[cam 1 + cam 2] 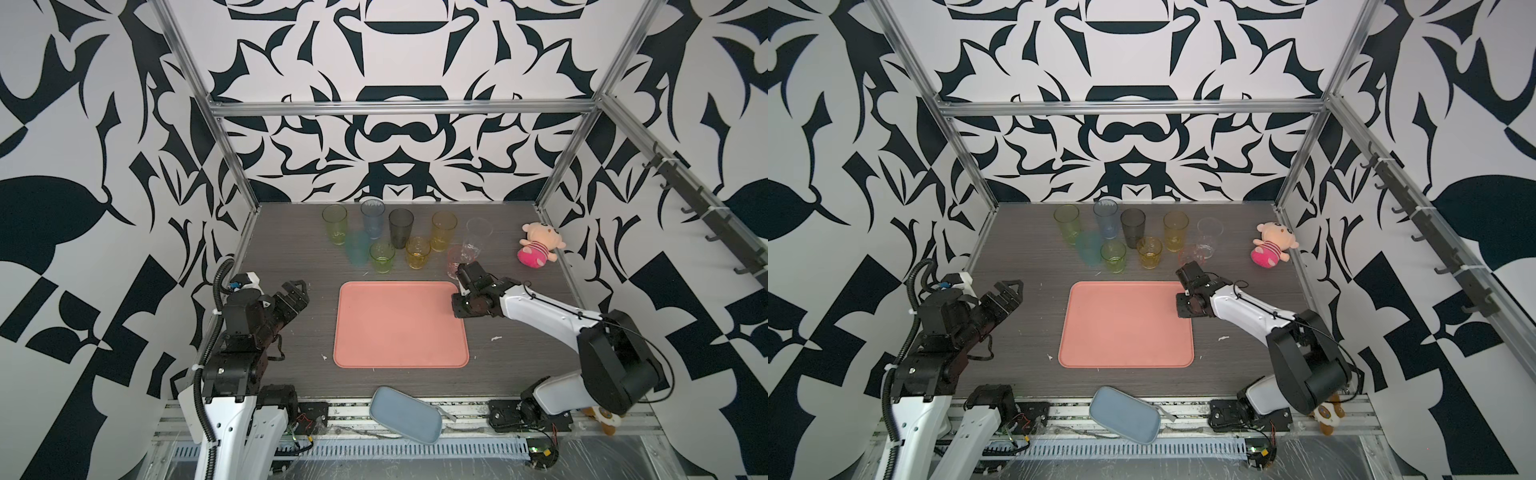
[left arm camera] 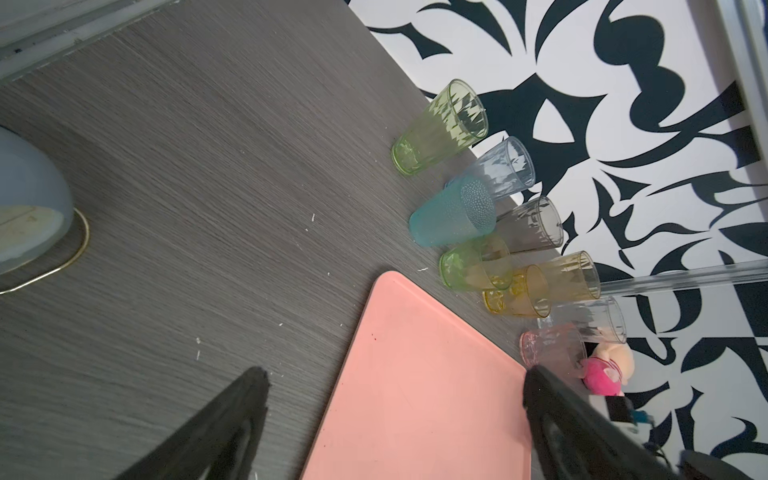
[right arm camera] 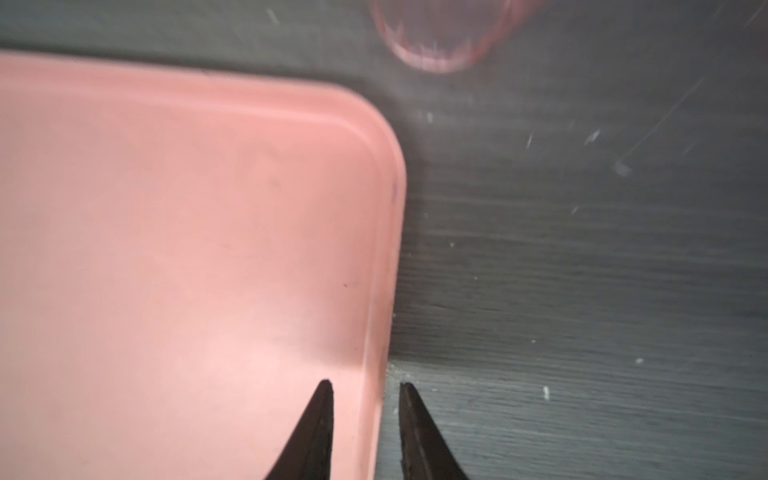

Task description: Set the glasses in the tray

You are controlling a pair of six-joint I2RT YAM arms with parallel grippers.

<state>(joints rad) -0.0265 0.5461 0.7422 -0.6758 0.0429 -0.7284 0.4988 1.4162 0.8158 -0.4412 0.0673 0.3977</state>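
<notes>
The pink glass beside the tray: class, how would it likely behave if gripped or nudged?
The pink glass is see-through and empty, so probably light and stiff. Its glossy wall may slip in the jaws. Short and upright, it should resist tipping, yet a push could knock the clear glass behind.

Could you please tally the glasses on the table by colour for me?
Yellow-green glass: 1
Blue glass: 1
Grey glass: 1
Amber glass: 1
Teal glass: 1
Green glass: 1
Orange glass: 1
Pink glass: 1
Clear glass: 1
Total: 9
</notes>
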